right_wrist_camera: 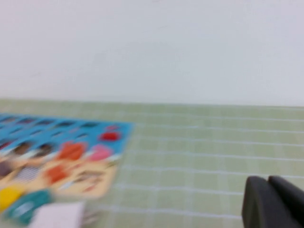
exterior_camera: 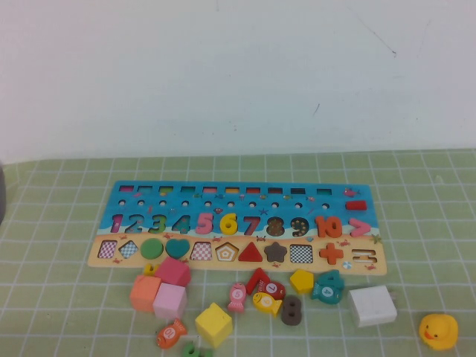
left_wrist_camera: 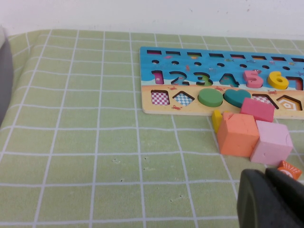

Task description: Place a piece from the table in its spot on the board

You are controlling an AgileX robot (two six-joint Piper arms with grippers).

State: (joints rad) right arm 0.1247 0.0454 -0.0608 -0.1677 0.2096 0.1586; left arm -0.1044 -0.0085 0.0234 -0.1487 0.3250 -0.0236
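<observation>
The board [exterior_camera: 186,204] lies across the middle of the green checked cloth. The yellow "6" piece [exterior_camera: 228,223] sits in its slot on the board, between the pink 5 and the red 7. It also shows there in the left wrist view [left_wrist_camera: 278,80]. Neither arm shows in the high view. My left gripper [left_wrist_camera: 266,175] is shut and empty, held well above the cloth, back from the cubes. My right gripper [right_wrist_camera: 267,181] is shut and empty, off the board's right end [right_wrist_camera: 85,130].
In front of the board lie an orange cube [exterior_camera: 145,292], a pink cube [exterior_camera: 169,300], a magenta block [exterior_camera: 173,271], a yellow cube [exterior_camera: 214,324], a yellow pentagon [exterior_camera: 301,280], a brown 8 [exterior_camera: 291,310] and fish pieces. A white block [exterior_camera: 372,306] and a yellow duck [exterior_camera: 438,330] are at the right.
</observation>
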